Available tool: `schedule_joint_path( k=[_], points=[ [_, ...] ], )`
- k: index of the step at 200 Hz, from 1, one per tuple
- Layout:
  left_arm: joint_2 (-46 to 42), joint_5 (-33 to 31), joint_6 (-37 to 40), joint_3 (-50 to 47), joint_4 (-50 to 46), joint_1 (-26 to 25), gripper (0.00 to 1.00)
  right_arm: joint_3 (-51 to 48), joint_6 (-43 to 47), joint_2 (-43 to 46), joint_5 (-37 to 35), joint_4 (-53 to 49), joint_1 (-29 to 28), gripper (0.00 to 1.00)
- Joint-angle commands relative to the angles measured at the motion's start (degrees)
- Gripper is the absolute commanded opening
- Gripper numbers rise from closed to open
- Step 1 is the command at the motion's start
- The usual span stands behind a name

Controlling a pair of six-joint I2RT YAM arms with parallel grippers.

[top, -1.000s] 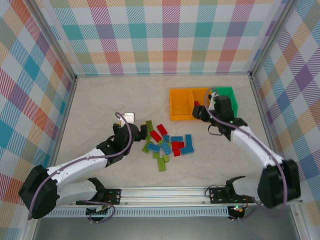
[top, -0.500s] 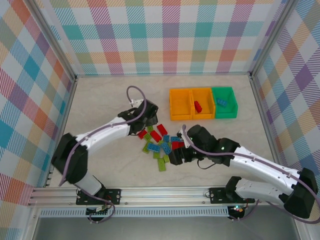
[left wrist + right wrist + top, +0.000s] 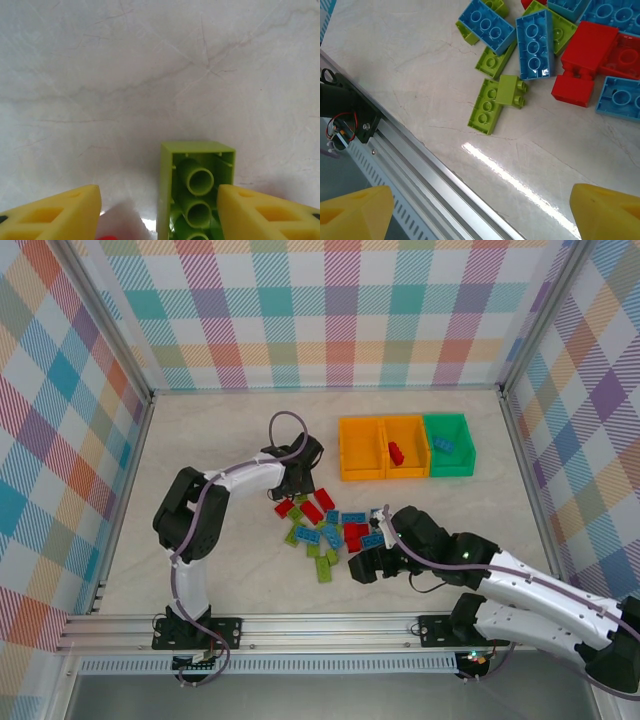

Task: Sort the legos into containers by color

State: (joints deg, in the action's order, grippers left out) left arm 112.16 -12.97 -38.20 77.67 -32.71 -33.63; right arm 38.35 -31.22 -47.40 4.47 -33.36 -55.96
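Three bins sit in a touching row near the worktop's (image 3: 200, 440) far right corner, long sides together.
- left orange bin (image 3: 361, 448): its orange floor shows end to end.
- middle orange bin (image 3: 405, 447): one red brick (image 3: 397, 453) inside, near the wall it shares with the left bin.
- green bin (image 3: 448, 445): one blue brick (image 3: 444, 446) inside, about mid-floor.

The loose pile (image 3: 326, 525) of red, blue and lime legos lies mid-worktop, nearer than the bins and left of them.

The left gripper (image 3: 297, 480) is at the pile's far left fringe. In the wrist view its fingers (image 3: 60, 212) are apart with a lime brick (image 3: 197, 187) between them. The brick lies underside up, tubes showing. It sits against the right finger, with a clear gap to the left one, so it is not clamped.

The right gripper (image 3: 362, 566) is at the pile's near side. Its fingers (image 3: 355, 212) are spread wide, with bare worktop and the aluminium rail (image 3: 420, 170) at the near edge between them. Ahead of it a long lime piece (image 3: 485, 107) lies with a small lime piece (image 3: 512, 91) across its end. Blue ones (image 3: 535, 45) and red ones (image 3: 585, 55) lie just beyond.
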Motion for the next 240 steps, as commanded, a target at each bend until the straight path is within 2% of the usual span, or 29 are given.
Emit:
schedule_joint_path(
  k=[1, 40, 79, 95, 100, 108, 131, 155, 182, 194, 240],
  points=[
    [1.3, 2.8, 1.1, 1.2, 0.5, 0.5, 0.6, -1.0, -1.0, 0.2, -1.2, -0.4, -0.2, 0.92],
    [3.4, 2.9, 2.3, 2.4, 1.0, 0.6, 0.58, -1.0, -0.9, -0.5, -1.4, 1.0, -0.2, 0.93],
    [3.3, 3.3, 2.7, 2.4, 1.3, 0.6, 0.3, -0.5, -0.6, 0.5, -3.5, 0.8, -0.2, 0.95],
    [0.6, 3.5, 3.1, 1.6, 1.5, 0.6, 0.26, -0.9, -0.7, 2.4, -6.8, 1.6, -0.3, 1.0],
    [-0.6, 3.9, 3.6, 1.3, 2.0, 0.6, 0.2, -1.1, -0.5, 3.2, -7.8, 2.2, -0.2, 1.0],
    [-2.9, 4.8, 4.5, 0.7, 2.9, 0.5, 0.17, -1.3, 0.1, 4.6, -9.4, 3.2, -0.1, 1.0],
    [-9.5, 6.4, 5.7, 0.7, 4.5, -1.1, 0.14, -2.0, 0.5, 8.3, -16.4, 4.8, -0.1, 1.0],
    [-11.8, 4.2, 7.9, 5.0, 4.7, -6.8, 0.14, -3.1, 1.0, 11.4, -22.7, 7.7, -0.2, 1.0],
    [-7.3, -4.5, 12.3, 13.6, 5.5, -11.9, 0.13, -4.3, 1.5, 13.7, -26.6, 11.4, -0.1, 1.0],
    [-3.5, -4.7, 12.8, 17.3, 7.2, -12.0, 0.09, -4.5, 1.7, 14.0, -27.1, 12.1, -0.1, 1.0],
    [14.4, -5.8, 17.2, 38.0, 5.1, -11.4, 0.1, -4.4, 2.0, 14.1, -27.3, 9.9, -0.2, 1.0]
  ],
)
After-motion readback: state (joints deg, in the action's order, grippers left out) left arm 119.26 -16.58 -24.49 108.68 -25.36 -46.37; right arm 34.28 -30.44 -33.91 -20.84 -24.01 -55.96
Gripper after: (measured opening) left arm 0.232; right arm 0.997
